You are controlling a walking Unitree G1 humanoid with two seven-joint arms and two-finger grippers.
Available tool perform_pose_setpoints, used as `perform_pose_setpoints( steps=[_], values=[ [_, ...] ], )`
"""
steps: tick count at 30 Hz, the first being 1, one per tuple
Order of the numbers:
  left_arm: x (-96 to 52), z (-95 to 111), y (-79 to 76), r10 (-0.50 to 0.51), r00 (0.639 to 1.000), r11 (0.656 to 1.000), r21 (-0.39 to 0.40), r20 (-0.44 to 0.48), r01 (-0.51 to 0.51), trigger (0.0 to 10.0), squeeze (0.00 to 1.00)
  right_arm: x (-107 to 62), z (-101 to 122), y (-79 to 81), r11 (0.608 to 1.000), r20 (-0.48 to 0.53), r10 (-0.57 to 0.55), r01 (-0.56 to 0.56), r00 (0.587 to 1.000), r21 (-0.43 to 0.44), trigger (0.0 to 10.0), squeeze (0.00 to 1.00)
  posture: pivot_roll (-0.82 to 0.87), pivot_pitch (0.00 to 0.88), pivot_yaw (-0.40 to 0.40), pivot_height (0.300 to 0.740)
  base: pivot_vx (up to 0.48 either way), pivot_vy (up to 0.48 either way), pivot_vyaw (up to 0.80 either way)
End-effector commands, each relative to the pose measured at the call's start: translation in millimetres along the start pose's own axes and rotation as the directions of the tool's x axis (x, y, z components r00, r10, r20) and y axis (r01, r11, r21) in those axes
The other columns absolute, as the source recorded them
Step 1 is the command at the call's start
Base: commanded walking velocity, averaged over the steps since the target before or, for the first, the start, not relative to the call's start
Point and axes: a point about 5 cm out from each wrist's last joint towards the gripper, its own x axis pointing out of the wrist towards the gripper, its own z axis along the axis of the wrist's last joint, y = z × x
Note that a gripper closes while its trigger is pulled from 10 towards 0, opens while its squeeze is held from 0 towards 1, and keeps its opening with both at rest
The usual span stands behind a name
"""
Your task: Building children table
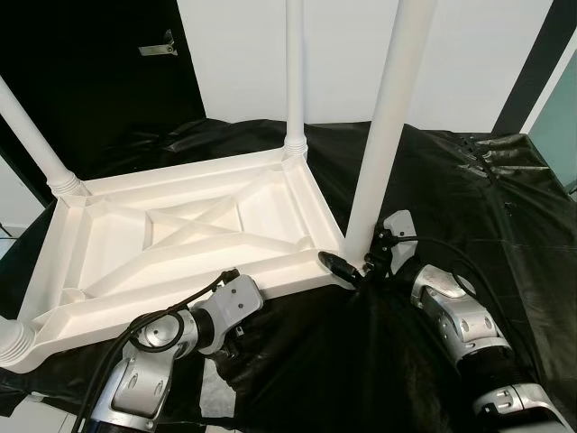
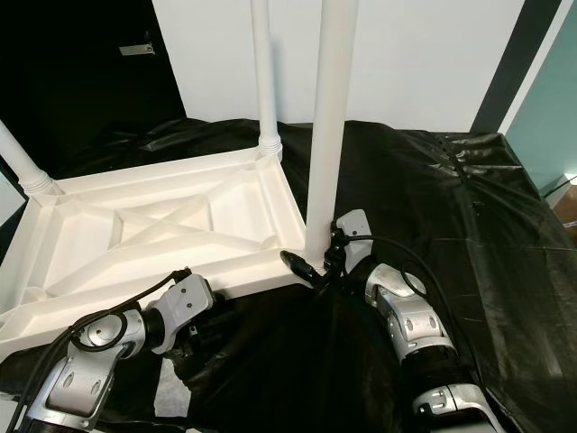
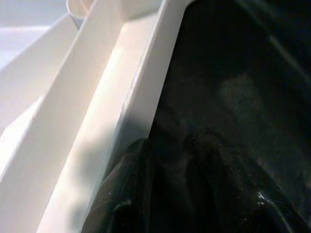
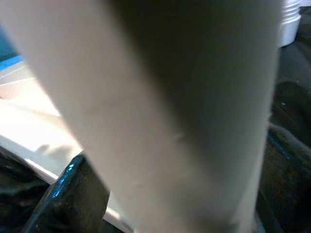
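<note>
My right gripper pinches the base of the white leg at the upturned tabletop corner — my left gripper, fingers a little apart, sits under its near edge

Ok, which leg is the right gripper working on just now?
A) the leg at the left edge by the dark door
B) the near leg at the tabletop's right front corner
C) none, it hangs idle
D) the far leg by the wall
B: the right gripper sits at the foot of the near leg, at the right front corner of the upturned tabletop.
</note>
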Motion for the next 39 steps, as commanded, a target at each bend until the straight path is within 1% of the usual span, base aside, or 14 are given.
perform_pose_setpoints(
  steps=[1, 8, 9, 10, 11, 16, 19, 21, 24, 31, 36, 37, 38, 39],
  values=[
    [-1.2, -3.3, -0.6, -0.033, 0.999, 0.999, 0.004, -0.033, 0.033, 10.0, 0.0, -0.6, 0.2, -2.1, 1.0, -0.002, 0.013, -0.013, 1.0, -0.013, 10.0, 0.0, -0.02, 0.0, 0.026, 0.74, 0.0, 0.0, 0.0],
    [-4.0, -6.9, -1.4, -0.046, 0.997, 0.999, -0.01, -0.067, 0.045, 10.0, 0.0, 3.6, -0.5, -8.3, 0.996, -0.05, 0.077, -0.079, 0.996, -0.041, 9.9, 0.0, -0.01, 0.0, 0.022, 0.74, 0.0, 0.0, 0.0],
    [-6.3, -9.7, -3.6, -0.064, 0.994, 0.998, -0.018, -0.088, 0.063, 10.0, 0.0, 4.2, -3.5, -8.3, 0.992, -0.08, 0.115, -0.119, 0.99, -0.045, 1.7, 0.0, 0.0, 0.0, 0.019, 0.74, 0.0, 0.0, 0.0],
    [-6.3, -9.7, -3.6, -0.064, 0.994, 0.998, -0.018, -0.088, 0.063, 10.0, 0.0, 4.2, -3.5, -8.3, 0.992, -0.08, 0.115, -0.119, 0.99, -0.045, 1.7, 0.0, 0.0, 0.0, 0.019, 0.74, 0.0, 0.0, 0.0],
    [-7.9, -12.1, -4.8, -0.075, 0.991, 0.997, -0.024, -0.107, 0.073, 10.0, 0.0, 4.0, -6.2, -7.7, 0.987, -0.106, 0.148, -0.153, 0.983, -0.043, 0.0, 0.0, 0.0, 0.0, 0.014, 0.74, 0.0, 0.0, 0.0],
    [-10.6, -18.1, -0.3, -0.046, 0.987, 0.998, -0.038, -0.153, 0.04, 10.0, 0.0, 0.9, -11.4, -1.5, 0.969, -0.147, 0.24, -0.246, 0.959, -0.023, 0.0, 0.0, 0.01, 0.0, 0.008, 0.74, 0.0, 0.0, 0.0],
    [-11.1, -19.8, 7.5, 0.009, 0.985, 0.999, -0.036, -0.172, -0.015, 10.0, 0.0, -4.8, -14.3, 6.9, 0.948, -0.161, 0.312, -0.317, 0.936, -0.003, 0.0, 0.0, 0.0, 0.0, 0.004, 0.74, 0.0, 0.0, 0.0],
    [-11.1, -19.8, 7.5, 0.009, 0.985, 0.999, -0.036, -0.172, -0.015, 10.0, 0.0, -4.8, -14.3, 6.9, 0.948, -0.161, 0.312, -0.317, 0.936, -0.003, 0.0, 0.0, 0.0, 0.0, 0.004, 0.74, 0.0, 0.0, 0.0],
    [-10.0, -17.2, 20.6, 0.086, 0.983, 0.994, -0.053, -0.164, -0.096, 10.0, 0.0, -15.0, -16.3, 23.9, 0.914, -0.161, 0.402, -0.405, 0.901, 0.019, 0.0, 0.0, -0.01, 0.0, 0.007, 0.74, 0.0, 0.0, 0.0],
    [-8.2, -15.8, 26.3, 0.111, 0.98, 0.991, -0.053, -0.168, -0.121, 10.0, 0.0, -22.9, -17.0, 39.2, 0.891, -0.149, 0.453, -0.453, 0.879, 0.033, 0.0, 0.0, -0.02, 0.0, 0.017, 0.74, 0.0, 0.0, 0.0],
    [-6.8, -14.4, 25.9, 0.104, 0.98, 0.992, -0.053, -0.167, -0.114, 10.0, 0.0, -25.7, -17.7, 44.0, 0.887, -0.148, 0.459, -0.46, 0.876, 0.03, 0.0, 0.0, -0.03, 0.0, 0.024, 0.74, 0.0, 0.0, 0.0],
    [-5.9, -13.4, 25.3, 0.099, 0.982, 0.993, -0.054, -0.164, -0.109, 10.0, 0.0, -25.3, -17.7, 44.5, 0.896, -0.147, 0.44, -0.443, 0.886, 0.013, 4.7, 0.0, -0.03, 0.0, 0.028, 0.74, 0.0, 0.0, 0.0],
    [-5.9, -13.4, 25.3, 0.099, 0.982, 0.993, -0.054, -0.164, -0.109, 10.0, 0.0, -25.3, -17.7, 44.5, 0.896, -0.147, 0.44, -0.443, 0.886, 0.013, 4.7, 0.0, -0.03, 0.0, 0.028, 0.74, 0.0, 0.0, 0.0],
    [-4.8, -11.1, 24.4, 0.092, 0.984, 0.993, -0.054, -0.154, -0.102, 10.0, 0.0, -23.8, -16.9, 43.9, 0.909, -0.135, 0.415, -0.418, 0.9, 0.007, 10.0, 0.0, -0.03, 0.0, 0.027, 0.74, 0.0, 0.0, 0.0]
  ],
)
